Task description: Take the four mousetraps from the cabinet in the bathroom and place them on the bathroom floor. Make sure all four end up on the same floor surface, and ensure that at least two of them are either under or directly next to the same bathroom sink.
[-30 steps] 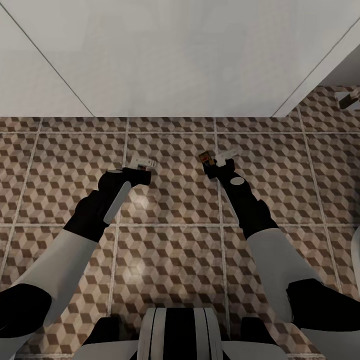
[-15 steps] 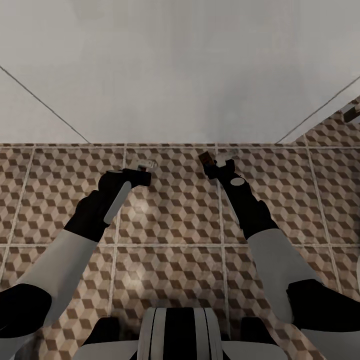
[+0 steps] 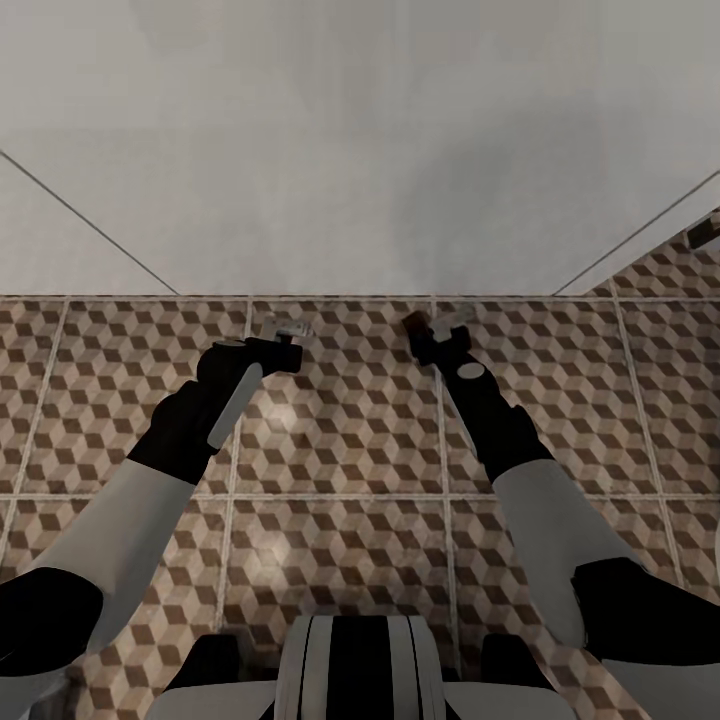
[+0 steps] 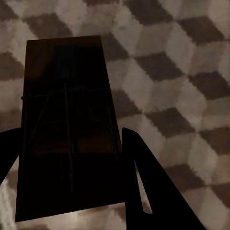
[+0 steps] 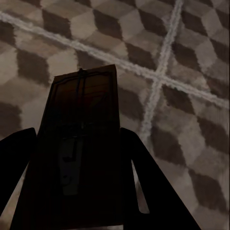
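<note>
Both arms reach forward over the bathroom floor (image 3: 340, 430), whose tiles carry the brown and beige cube pattern. My left gripper (image 3: 288, 338) is shut on a mousetrap (image 4: 67, 86), a flat dark board held between the two fingers (image 4: 139, 158) just above the tiles. My right gripper (image 3: 430, 330) is shut on a second mousetrap (image 3: 411, 322), whose brown end sticks out ahead of the fingers. The right wrist view shows that board (image 5: 84, 100) to the left of a crossing of grout lines. The cabinet is out of view.
A large white surface (image 3: 360, 150) rises directly ahead, and its lower edge meets the tiles just beyond both grippers. A small dark fitting (image 3: 704, 232) shows at the far right. Open tiled floor lies between the arms and my base (image 3: 360, 670).
The whole picture has shifted: the white surface now reaches lower and closer to the grippers, so the camera moved. Both grippers stay shut on their mousetraps.
</note>
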Tool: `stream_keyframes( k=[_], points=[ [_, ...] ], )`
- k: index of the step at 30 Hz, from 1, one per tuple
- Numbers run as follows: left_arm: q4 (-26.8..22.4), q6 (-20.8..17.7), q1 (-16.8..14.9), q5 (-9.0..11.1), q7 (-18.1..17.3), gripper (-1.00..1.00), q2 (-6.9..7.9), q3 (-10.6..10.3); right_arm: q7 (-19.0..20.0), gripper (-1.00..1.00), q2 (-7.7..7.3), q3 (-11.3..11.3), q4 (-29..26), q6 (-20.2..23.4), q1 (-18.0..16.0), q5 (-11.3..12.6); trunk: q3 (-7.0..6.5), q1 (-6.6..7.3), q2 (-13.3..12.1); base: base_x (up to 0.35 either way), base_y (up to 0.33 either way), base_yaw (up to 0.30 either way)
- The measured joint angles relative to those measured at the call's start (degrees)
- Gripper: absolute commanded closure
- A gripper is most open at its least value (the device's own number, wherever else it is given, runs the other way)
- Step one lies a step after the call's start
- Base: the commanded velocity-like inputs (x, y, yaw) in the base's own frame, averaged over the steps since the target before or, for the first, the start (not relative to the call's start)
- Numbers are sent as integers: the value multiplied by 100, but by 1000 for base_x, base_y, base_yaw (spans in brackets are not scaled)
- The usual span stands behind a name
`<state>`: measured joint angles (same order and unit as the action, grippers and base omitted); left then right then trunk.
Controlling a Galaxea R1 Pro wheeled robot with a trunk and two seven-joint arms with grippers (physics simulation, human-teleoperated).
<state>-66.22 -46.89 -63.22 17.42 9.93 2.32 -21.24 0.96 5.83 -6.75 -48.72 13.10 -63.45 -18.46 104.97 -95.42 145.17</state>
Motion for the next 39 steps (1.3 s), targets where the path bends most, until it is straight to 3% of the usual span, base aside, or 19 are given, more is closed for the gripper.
stream_keyframes(
  k=[12, 17, 22, 26, 30, 32, 36, 39],
  points=[
    [-7, 30, 33, -11, 7, 100, 8, 6, -67, 100, 4, 2, 25, -270, 0, -21, 0, 0, 0, 0, 0, 0],
    [20, 303, 33, -11, 9, 100, -1, 5, -111, 100, 35, 3, 48, -353, -2, -24, 0, 0, 0, 0, 0, 0],
    [213, 522, 33, -132, 5, 100, -9, 0, -543, 100, 41, 14, 96, -524, -1, -31, 0, 0, 0, 0, 0, 0],
    [421, 825, 33, -279, 8, 100, -25, 0, -1169, 100, 42, 14, 211, -874, 0, -28, 0, 0, 0, 0, 0, 0],
    [493, 923, 33, -309, 3, 100, -25, 12, -1325, 100, 36, 10, 255, -1082, 2, -29, 0, 0, 0, 0, 0, 0],
    [492, 941, 33, -312, -7, 100, -22, 14, -1324, 100, 31, 10, 326, -1117, 1, -24, 0, 0, 0, 0, 0, 0],
    [506, 1074, 33, -315, -15, 100, -17, 10, -946, 100, 27, 13, 631, -1138, -4, -15, 0, 0, 0, 0, 0, 0],
    [641, 1510, 33, -314, -17, 100, -14, 11, -514, 100, 24, 26, 709, -1137, -5, -10, 0, 0, 0, 0, 0, 0]
  ],
)
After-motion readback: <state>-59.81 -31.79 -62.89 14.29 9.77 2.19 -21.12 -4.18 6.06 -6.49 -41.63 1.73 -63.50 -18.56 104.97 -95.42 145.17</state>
